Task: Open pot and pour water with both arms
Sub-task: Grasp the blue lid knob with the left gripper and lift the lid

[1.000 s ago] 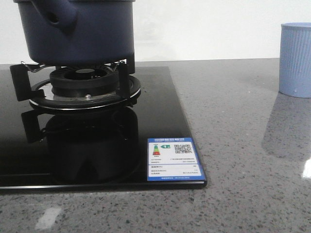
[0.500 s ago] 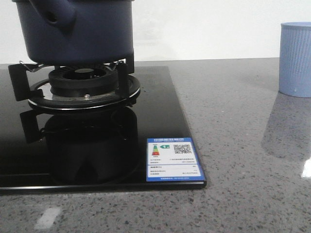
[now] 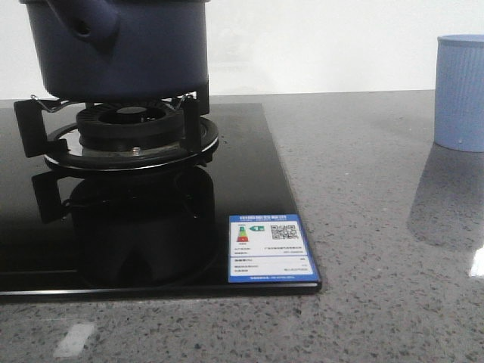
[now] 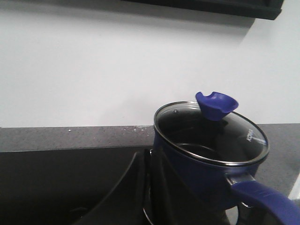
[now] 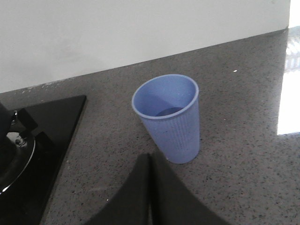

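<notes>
**Pot on the burner, lid on, both arms holding off**

I am looking at the pot point(image 3: 117, 49) sitting on the burner point(image 3: 128, 136) of the black stove point(image 3: 249, 181), at the left of the grey desk point(image 3: 378, 227). Its glass lid point(image 4: 211, 136) is resting on the rim, with the blue knob point(image 4: 215, 104) on top, and the handle point(image 4: 265, 201) is pointing out to the side. The cup point(image 5: 169, 117) is standing upright on the desk, well apart from the stove, to the right.

The left fingers point(image 4: 149, 190) are showing at the edge of my left wrist view, pressed together and holding nothing, near the pot. The right fingers point(image 5: 150, 192) are likewise together and empty, hovering near the cup without touching it.
</notes>
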